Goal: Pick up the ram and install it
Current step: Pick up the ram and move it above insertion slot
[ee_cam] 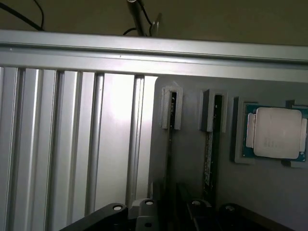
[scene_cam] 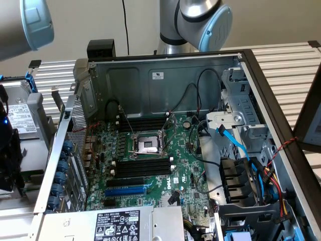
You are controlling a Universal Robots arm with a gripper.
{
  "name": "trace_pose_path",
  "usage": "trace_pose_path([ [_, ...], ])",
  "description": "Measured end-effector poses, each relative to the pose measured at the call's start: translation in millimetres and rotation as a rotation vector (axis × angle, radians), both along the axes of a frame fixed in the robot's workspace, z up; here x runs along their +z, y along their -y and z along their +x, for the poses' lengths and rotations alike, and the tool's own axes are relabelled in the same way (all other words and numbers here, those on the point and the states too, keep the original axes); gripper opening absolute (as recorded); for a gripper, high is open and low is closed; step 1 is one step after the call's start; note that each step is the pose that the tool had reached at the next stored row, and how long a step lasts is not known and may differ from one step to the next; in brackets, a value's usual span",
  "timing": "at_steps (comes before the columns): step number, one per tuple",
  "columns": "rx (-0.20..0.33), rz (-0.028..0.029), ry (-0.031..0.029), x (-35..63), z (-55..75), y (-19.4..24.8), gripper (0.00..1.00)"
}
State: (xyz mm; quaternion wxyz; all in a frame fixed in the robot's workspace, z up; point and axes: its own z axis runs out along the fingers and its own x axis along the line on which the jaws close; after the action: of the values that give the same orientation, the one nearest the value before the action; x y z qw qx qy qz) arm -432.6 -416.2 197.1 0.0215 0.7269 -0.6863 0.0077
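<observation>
Hovering over a gray tray [ee_cam: 187, 159], the gripper [ee_cam: 173, 216] is seen; its state cannot be told. A slatted table [ee_cam: 72, 144] is seen leftmost, then the ram [ee_cam: 170, 154] stood edge-on in the tray, near the gripper, then a second stick [ee_cam: 210, 154], then a CPU [ee_cam: 275, 132].

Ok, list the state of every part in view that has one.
computer case, side open, lying flat.
CPU socket, levers raised, no chip in it.
memory slots, empty.
blue slot, empty.
ram, standing on edge in the grey tray.
processor chip, lying flat in the same tray.
</observation>
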Motion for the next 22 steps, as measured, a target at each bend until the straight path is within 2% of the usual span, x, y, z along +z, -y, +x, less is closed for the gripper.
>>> trace_pose_path([
  [4, 0.000, 0.0000, 0.0000, 0.0, 0.0, 0.0, 0.25],
  [5, 0.000, -0.0001, -0.0001, 0.0, 0.0, 0.0, 0.18],
  [22, 0.000, 0.0000, 0.0000, -0.5, 0.0, 0.0, 0.13],
])
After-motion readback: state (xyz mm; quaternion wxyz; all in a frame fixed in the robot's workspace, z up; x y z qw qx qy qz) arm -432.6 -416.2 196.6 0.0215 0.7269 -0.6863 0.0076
